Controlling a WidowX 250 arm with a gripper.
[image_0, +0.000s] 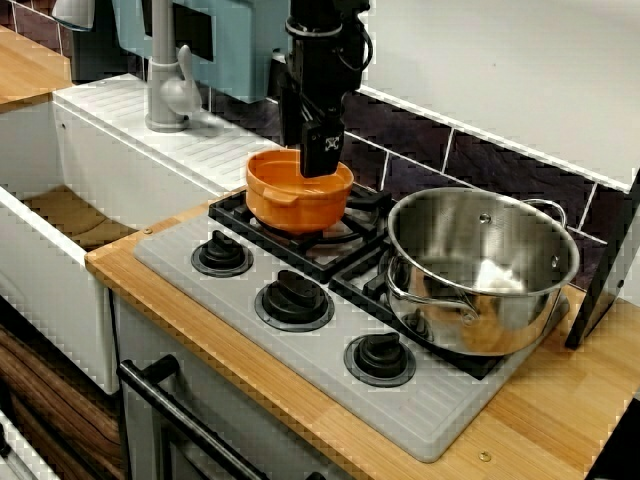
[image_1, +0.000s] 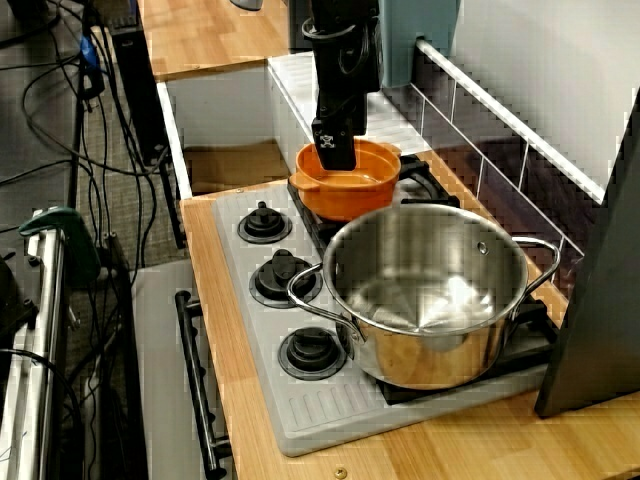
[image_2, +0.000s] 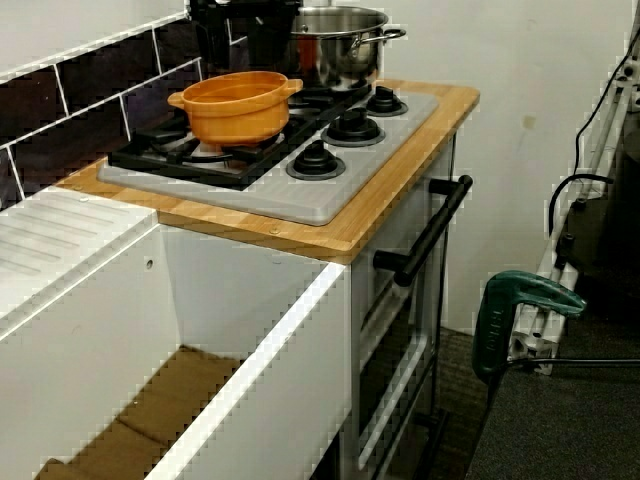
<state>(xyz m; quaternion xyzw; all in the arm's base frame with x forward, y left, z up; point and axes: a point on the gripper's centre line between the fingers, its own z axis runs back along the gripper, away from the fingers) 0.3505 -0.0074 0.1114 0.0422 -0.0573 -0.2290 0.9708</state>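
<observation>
The gripper is best held upright at the orange pot rim, clear of the steel pot, and its fingers are open, not pinching that rim.

The orange pot is a small, round, squat pan with a glossy, even orange skin and a thick rolled rim. Seen from the sink end, it has two short stubby ears, one on each side just under the rim. It has no lid, and its mouth faces straight up. It stands upright and level on the black grate of the back left burner, close to the tiled wall. The steel pot stands near it but apart.
</observation>
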